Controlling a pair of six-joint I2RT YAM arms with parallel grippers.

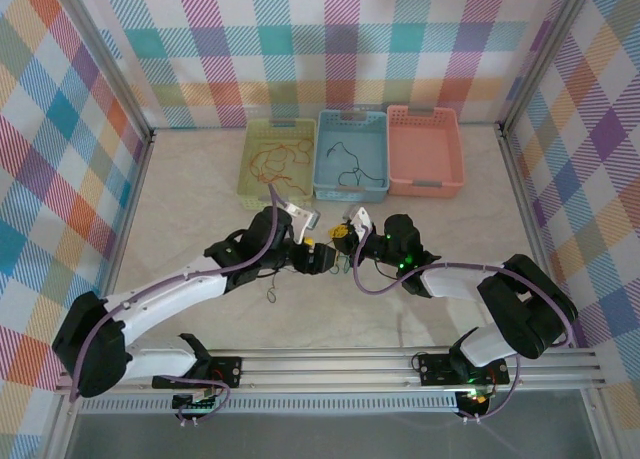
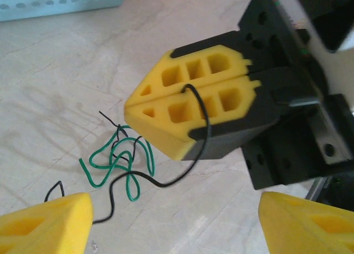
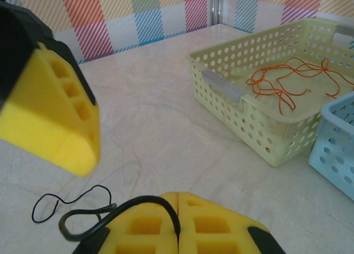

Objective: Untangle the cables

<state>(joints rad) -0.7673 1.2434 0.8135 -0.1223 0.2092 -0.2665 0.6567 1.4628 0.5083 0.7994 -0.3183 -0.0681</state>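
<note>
My right gripper is shut on a thin black cable, pinched in the seam between its yellow pads. From the seam the black cable loops down to the table and crosses a dark green cable lying in loose coils. My left gripper stands open just in front of them, its yellow fingertips wide apart with nothing between them. From above, the left gripper and the right gripper nearly meet at mid-table. Red-orange cables lie in the yellow basket.
Three baskets stand in a row at the back: the yellow basket, a blue basket holding a black wire, and a pink one. The far end of the black cable in my right gripper lies on the table near the left arm. Plaid walls enclose the table.
</note>
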